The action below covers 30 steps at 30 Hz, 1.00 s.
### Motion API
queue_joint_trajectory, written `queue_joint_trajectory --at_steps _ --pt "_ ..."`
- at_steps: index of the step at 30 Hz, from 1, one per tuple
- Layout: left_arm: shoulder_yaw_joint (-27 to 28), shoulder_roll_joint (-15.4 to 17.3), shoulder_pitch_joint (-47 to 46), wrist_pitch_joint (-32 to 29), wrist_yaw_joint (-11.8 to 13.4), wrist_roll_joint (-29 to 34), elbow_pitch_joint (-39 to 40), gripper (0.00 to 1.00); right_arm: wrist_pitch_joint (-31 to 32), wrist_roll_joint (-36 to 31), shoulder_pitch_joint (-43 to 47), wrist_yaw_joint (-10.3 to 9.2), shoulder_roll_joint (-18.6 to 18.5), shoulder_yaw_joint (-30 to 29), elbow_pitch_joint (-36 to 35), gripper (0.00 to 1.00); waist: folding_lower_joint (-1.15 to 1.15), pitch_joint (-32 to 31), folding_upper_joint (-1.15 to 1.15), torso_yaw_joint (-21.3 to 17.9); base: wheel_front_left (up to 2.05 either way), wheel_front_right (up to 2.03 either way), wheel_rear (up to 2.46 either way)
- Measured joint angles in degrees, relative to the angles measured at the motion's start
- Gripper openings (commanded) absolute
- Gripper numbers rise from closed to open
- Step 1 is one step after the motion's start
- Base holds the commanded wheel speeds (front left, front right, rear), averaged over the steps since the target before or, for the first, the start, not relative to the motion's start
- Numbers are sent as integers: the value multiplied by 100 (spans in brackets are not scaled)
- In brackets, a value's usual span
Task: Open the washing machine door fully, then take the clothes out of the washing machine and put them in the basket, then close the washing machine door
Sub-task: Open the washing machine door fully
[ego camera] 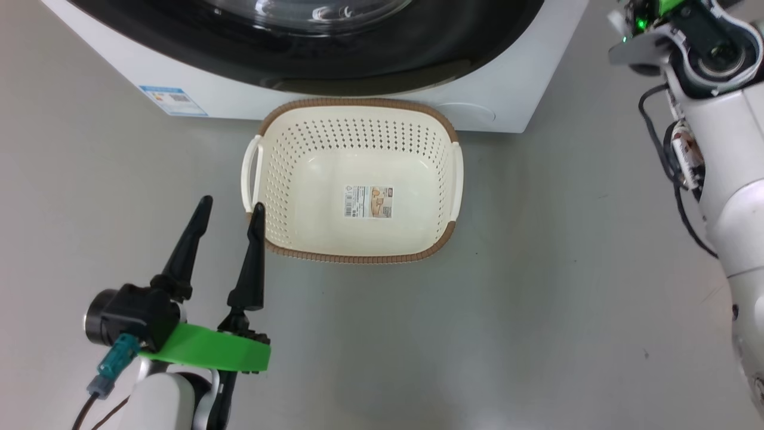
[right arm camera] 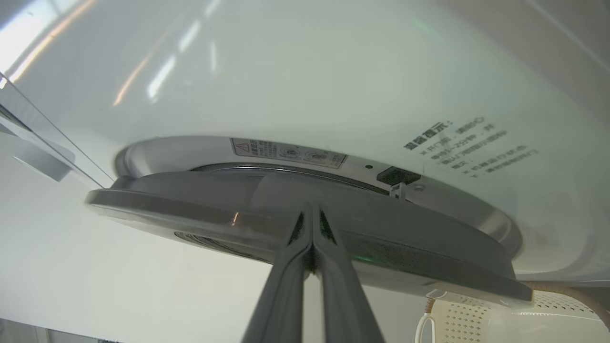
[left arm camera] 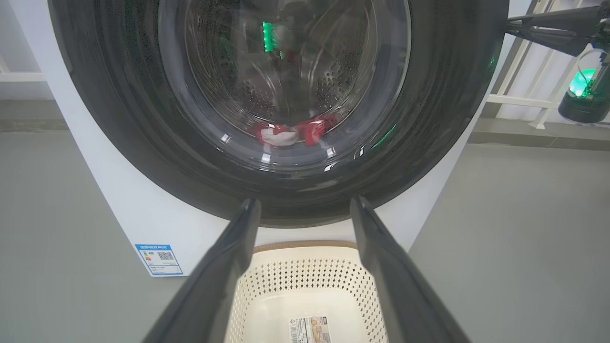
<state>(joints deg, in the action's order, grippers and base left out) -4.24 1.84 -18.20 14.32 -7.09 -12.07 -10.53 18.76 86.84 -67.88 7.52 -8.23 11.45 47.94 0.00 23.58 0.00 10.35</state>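
The white washing machine (ego camera: 525, 89) stands ahead, and its black-rimmed glass door (ego camera: 418, 54) stands ajar. Red and white clothes (left arm camera: 314, 128) lie low in the drum behind the glass. The cream basket (ego camera: 358, 104) sits on the floor below the door and holds only its sticker. My left gripper (ego camera: 231, 204) is open beside the basket's left handle, with nothing between its fingers. My right gripper (right arm camera: 312, 209) is shut, its tips at the door's (right arm camera: 238, 214) outer edge, where a narrow gap to the front panel shows. In the left wrist view the right gripper (left arm camera: 510, 26) reaches that edge.
Grey floor (ego camera: 567, 298) surrounds the basket. A blue label (ego camera: 173, 100) marks the machine's lower left front. My right forearm (ego camera: 716, 155) with loose cables hangs at the right. White railings (left arm camera: 524, 95) stand behind the machine's right side.
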Motion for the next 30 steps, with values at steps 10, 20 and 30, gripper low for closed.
queue_joint_trajectory --at_steps 10,20,30 --pt "-81 -1 -104 0 -1 1 80 100 -7 -123 -535 0 -131 183 156 0 0 372 0 91 0 0 0" --pt "-89 -3 -201 16 -7 1 81 100 176 -79 -701 0 -179 241 320 0 0 581 0 167 0 0 0" --pt "-68 -4 -201 16 -7 59 79 100 1072 31 -763 -49 -282 457 236 0 0 547 0 84 0 0 0"
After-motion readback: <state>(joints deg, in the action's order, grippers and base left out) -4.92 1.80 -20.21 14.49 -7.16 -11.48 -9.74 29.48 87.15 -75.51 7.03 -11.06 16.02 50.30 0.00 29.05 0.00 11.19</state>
